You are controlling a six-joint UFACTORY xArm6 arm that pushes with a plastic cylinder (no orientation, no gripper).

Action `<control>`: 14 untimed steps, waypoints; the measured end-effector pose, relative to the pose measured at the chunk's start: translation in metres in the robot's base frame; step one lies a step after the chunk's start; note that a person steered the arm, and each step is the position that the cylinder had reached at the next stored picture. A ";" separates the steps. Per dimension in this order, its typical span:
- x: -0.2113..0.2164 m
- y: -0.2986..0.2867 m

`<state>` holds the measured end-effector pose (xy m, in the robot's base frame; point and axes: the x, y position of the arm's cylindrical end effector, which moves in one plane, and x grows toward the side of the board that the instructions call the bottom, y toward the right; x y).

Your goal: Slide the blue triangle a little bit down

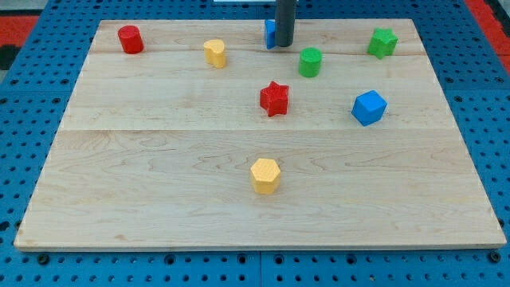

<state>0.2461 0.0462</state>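
My tip (284, 45), the lower end of the straight dark rod, has no jaws to spread or press together, so there is nothing pinched; it simply stands on the pale wooden board (159, 191) near the view's top edge. The small blue triangle block (270, 33) sits touching or just beside my tip on the view's left, and the rod hides most of it (so its outline and long axis cannot be made out). That relation decides the coming move: the block lies sideways from my tip and slightly toward the view's top, not below it, so in my judgement the tip must get above the block, on its top side, before a short push toward the view's bottom can carry it down. Below and to the right of my tip stands the green cylinder block (310, 61), and further below is the red star block (274, 98); both are apart from the blue triangle's likely short path.
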 end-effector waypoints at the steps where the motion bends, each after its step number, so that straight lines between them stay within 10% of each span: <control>1: 0.000 0.024; 2: -0.009 0.089; 6: -0.052 -0.024; 14: -0.028 -0.008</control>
<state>0.2179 0.0381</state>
